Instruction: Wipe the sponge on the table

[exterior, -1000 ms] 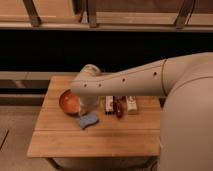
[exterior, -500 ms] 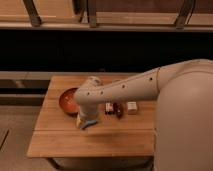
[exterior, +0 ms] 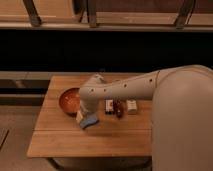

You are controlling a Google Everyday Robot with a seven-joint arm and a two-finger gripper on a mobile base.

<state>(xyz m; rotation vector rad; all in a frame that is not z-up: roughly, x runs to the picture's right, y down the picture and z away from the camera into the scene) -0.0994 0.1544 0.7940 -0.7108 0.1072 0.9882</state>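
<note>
Though largely hidden under the wrist, gripper low over the counter, just beside orange bowl; light-blue sponge directly beneath, poking out lower right; clenched or released, impossible to tell.

Indoor robot trial space, exact kind unclear. Evidence: small plank table on bare floor below a dark wall; white robot arm over it, gripper low at sponge.
</note>
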